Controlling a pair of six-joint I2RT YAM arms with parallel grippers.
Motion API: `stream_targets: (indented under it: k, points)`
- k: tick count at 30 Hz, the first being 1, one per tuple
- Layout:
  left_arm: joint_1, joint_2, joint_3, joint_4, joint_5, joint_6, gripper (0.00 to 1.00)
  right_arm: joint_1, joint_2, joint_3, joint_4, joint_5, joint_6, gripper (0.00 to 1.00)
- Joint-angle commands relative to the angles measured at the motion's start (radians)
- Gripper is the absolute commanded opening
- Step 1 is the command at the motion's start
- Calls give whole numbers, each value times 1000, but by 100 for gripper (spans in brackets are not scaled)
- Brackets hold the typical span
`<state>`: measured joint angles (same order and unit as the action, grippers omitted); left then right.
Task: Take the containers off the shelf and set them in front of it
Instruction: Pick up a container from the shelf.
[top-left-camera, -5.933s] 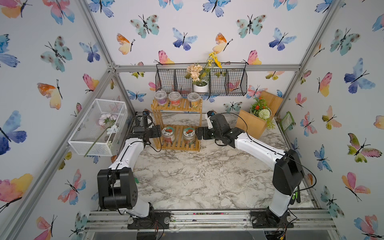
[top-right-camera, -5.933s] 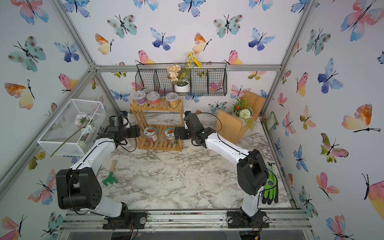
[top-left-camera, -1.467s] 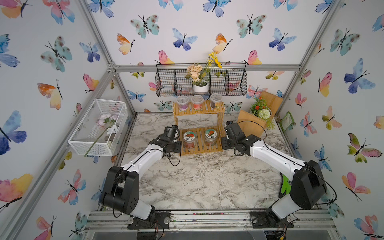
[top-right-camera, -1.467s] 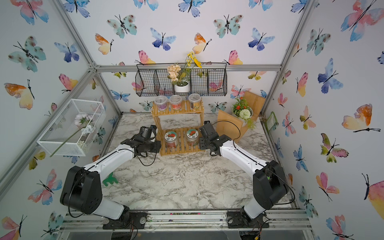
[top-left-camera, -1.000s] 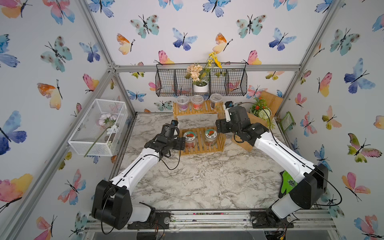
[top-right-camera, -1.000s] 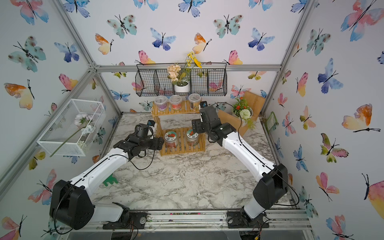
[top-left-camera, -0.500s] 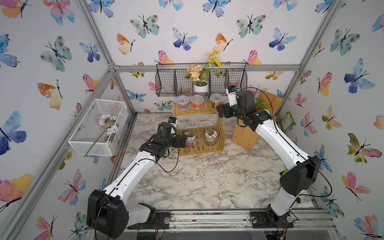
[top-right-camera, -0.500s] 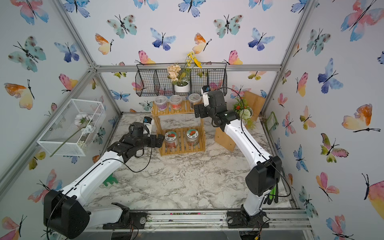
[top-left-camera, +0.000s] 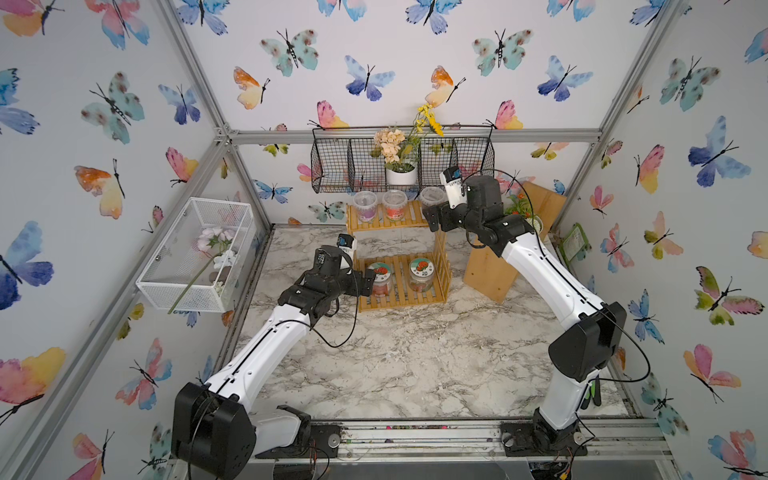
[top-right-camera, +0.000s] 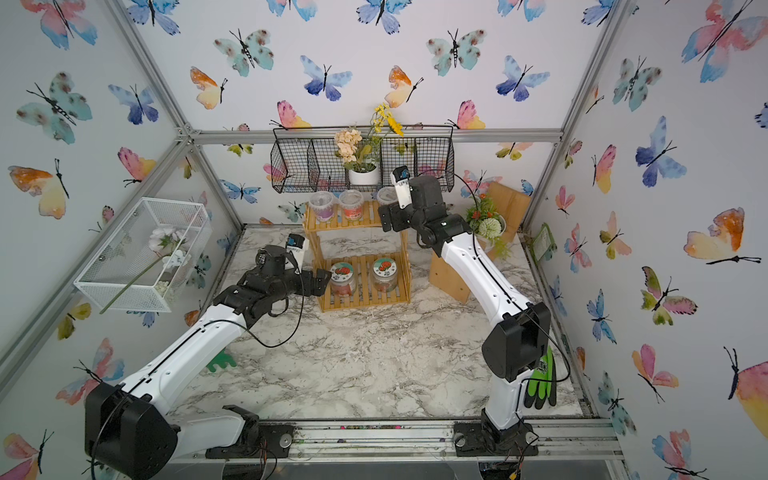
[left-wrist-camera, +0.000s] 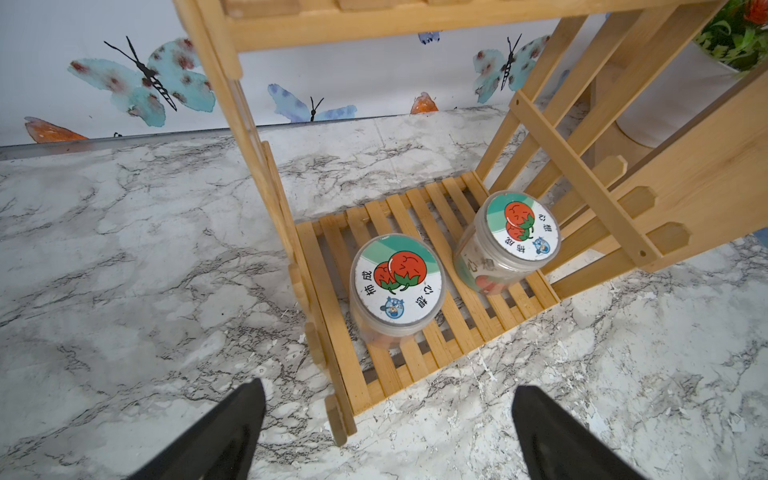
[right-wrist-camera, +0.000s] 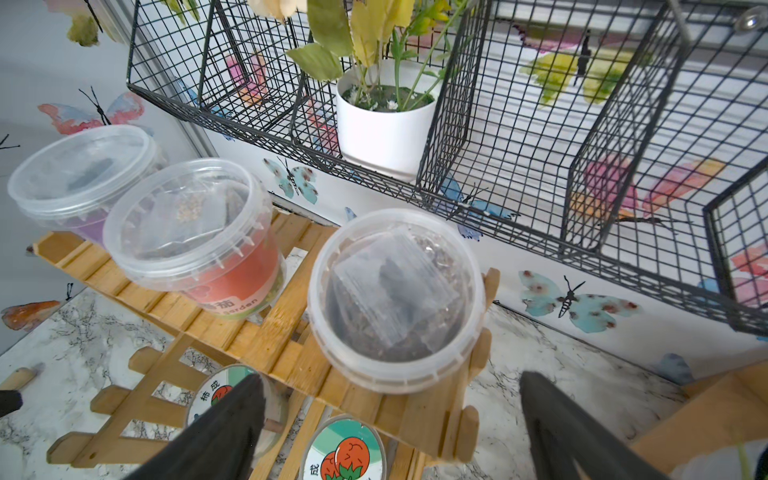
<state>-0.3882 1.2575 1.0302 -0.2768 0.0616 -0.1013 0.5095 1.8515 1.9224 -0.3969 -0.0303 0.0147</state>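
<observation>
**Bamboo shelf: five containers aboard, both arms aimed**

Left arm, low and outstretched: jaws spread, empty. The nearer tomato-lidded jar stands upright straight ahead on the lower tier, untouched.

Right arm, raised: jaws spread, empty. The end clear cup stands upright straight ahead on the upper tier, untouched.

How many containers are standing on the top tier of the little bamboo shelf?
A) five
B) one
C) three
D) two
C: the right wrist view shows three clear lidded cups on the top tier of the bamboo shelf: the purple-label cup, the red-label cup and a third cup nearest the camera.
</observation>
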Motion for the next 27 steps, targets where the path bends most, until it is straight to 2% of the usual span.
stream_targets:
  k: [1, 20, 27]
  points:
    - [-2, 3, 3, 21, 34, 3, 99, 0, 36, 46, 36, -8, -15, 98]
    - [-3, 10, -4, 25, 38, 10, 99, 0, 138, 131, 72, 5, -32, 98]
    - [-3, 11, -10, 31, 36, 7, 99, 0, 158, 149, 85, -2, -34, 94]
